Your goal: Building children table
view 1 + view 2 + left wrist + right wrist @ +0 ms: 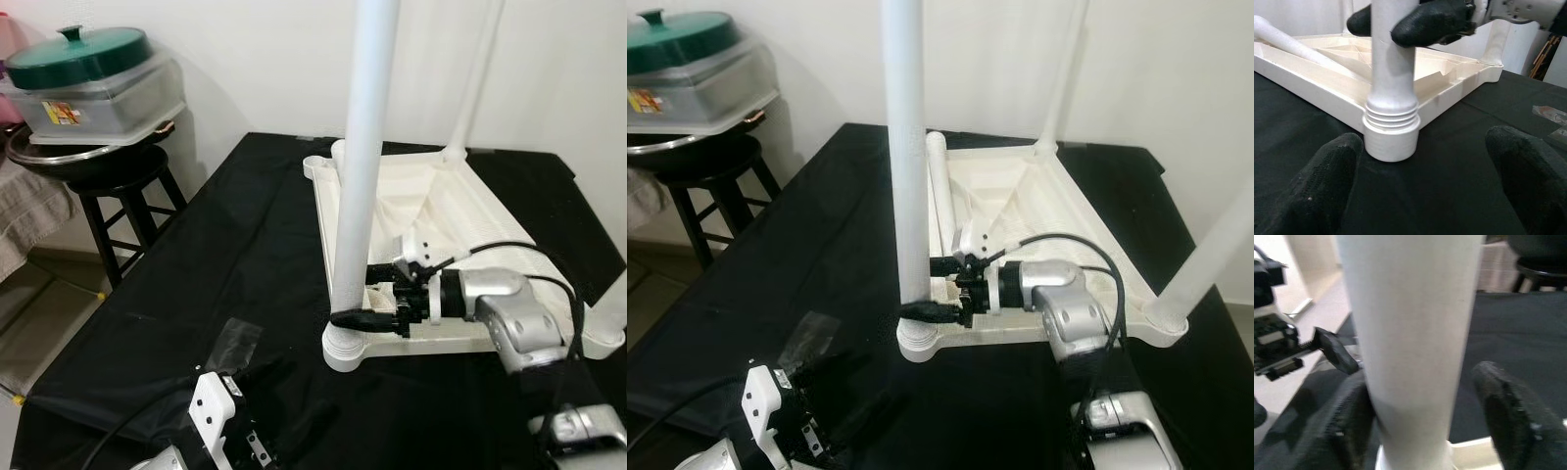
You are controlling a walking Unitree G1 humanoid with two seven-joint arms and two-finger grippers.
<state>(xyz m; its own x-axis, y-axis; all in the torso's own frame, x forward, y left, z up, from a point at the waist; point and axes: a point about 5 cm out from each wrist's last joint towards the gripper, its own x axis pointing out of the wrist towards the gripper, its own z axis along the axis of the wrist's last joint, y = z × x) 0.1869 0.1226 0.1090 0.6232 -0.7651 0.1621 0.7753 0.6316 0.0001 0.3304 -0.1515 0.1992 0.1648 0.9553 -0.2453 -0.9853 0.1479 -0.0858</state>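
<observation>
A lived-in home room is showing here: at 10 o'clock a dark wooden stool (122, 201) is carrying a black pan and a green-lidded clear bin (98, 103), while a black cloth (196, 294) is covering the work surface against plain white walls (265, 59).

Count: 1 white table top (460, 211), upside down on 1 black cloth (216, 274). Legs: 3 standing in corners, e.g. near leg (361, 176), + 1 loose leg (942, 191) lying inside. 2 grippers: right gripper (364, 302), left gripper (1420, 171). 1 stool (118, 196), 1 green lid (78, 54).
</observation>
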